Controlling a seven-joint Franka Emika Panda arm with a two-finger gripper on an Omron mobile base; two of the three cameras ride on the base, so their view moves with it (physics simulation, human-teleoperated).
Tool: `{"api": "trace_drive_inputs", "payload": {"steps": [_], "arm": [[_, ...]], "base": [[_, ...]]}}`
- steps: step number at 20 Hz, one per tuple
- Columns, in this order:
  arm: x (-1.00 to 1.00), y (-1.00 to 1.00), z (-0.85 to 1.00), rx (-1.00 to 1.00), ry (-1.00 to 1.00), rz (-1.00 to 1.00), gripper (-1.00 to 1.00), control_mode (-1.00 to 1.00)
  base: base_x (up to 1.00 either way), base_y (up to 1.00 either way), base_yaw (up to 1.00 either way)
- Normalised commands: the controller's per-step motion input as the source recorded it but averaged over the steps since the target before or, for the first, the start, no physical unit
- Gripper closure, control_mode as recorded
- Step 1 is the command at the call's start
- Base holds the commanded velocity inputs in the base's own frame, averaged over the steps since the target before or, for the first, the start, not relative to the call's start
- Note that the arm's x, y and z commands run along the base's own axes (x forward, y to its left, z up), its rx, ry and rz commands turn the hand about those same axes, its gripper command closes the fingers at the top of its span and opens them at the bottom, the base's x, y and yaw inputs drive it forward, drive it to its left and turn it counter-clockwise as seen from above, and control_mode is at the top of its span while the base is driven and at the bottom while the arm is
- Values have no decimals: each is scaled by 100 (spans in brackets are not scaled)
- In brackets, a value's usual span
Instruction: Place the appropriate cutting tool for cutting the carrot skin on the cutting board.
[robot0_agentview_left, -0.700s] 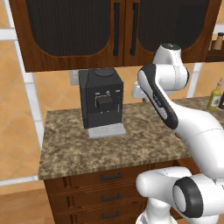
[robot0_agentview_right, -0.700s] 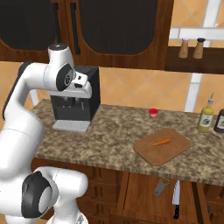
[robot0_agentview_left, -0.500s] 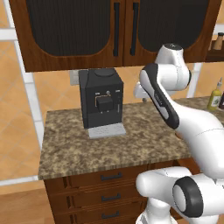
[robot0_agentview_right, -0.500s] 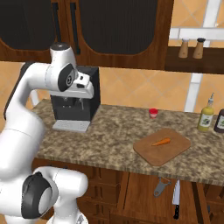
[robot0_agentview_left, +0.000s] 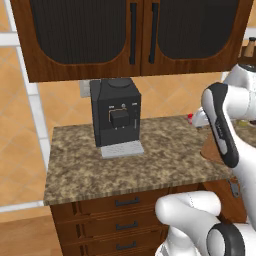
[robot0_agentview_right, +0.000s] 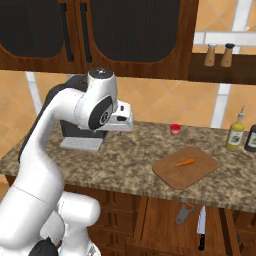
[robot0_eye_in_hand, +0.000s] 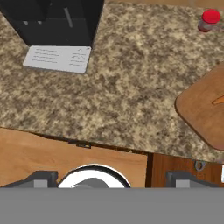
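One carrot lies on the board, which sits on the counter right of the coffee machine. Below the counter edge a peeler and a knife lie beside each other in an open drawer. High over the counter, the gripper holds nothing, its fingertips spread wide.

A rendered home kitchen is seen here. Dark wooden wall cabinets are hung over a speckled granite counter, with drawers fitted beneath. A black coffee machine is parked on top, a cutting board is laid out, and bottles are lined up against tiled orange walls.
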Motion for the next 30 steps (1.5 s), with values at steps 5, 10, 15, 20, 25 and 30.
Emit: {"api": "trace_drive_inputs", "payload": {"steps": [5, 10, 15, 20, 25, 30], "arm": [[-92, -100, -25, 0, 2, 0, -100, -100], [-88, -100, -35, 0, 8, 0, -100, -100], [-69, -100, -59, 9, 15, 0, -100, -100], [-15, -94, -51, 8, 13, -2, -100, -100], [53, -34, -68, 0, 27, 0, -100, -100], [48, -3, -78, 0, 26, 0, -100, -100]], "base": [[0, 0, 0], [0, 0, 0], [0, 0, 0], [0, 0, 0], [0, 0, 0], [0, 0, 0]]}}
